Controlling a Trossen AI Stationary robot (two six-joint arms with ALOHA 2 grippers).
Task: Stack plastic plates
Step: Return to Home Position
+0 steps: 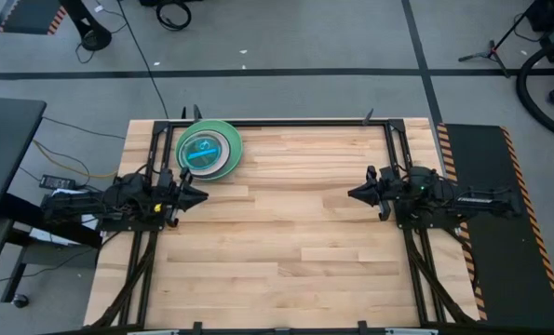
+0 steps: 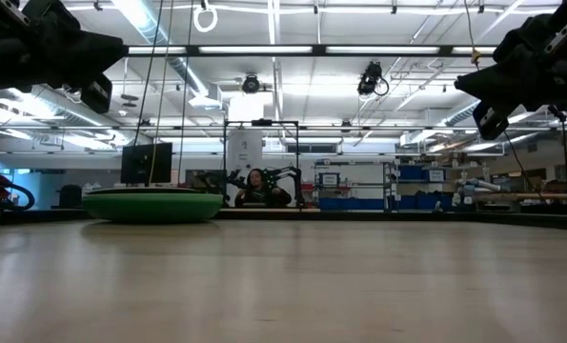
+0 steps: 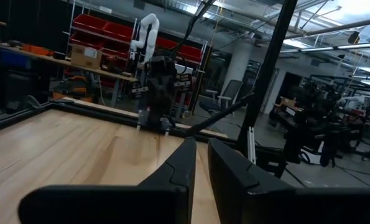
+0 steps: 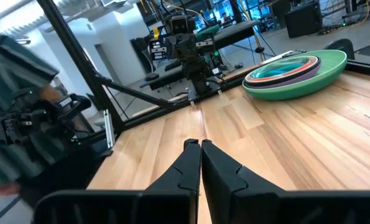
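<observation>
The plastic plates (image 1: 209, 149) sit nested in one stack near the table's far left corner, the bottom one resting on the wood. A large green plate (image 4: 324, 73) carries purple, white, orange-red and blue-green ones inside. The stack also shows in the low view (image 2: 152, 205). My left gripper (image 1: 205, 195) hovers slightly open just near of the stack, pointing toward the table's right (image 3: 200, 144). My right gripper (image 1: 350, 194) hovers shut over the right half, pointing left (image 4: 199, 143). Both touch nothing.
A black metal frame (image 1: 286, 121) runs along the table's far edge and down both sides. A dark mat with striped edges (image 1: 486, 223) lies right of the table. A person (image 4: 10, 93) stands beyond the table. Bare wood (image 1: 286, 242) spreads between the arms.
</observation>
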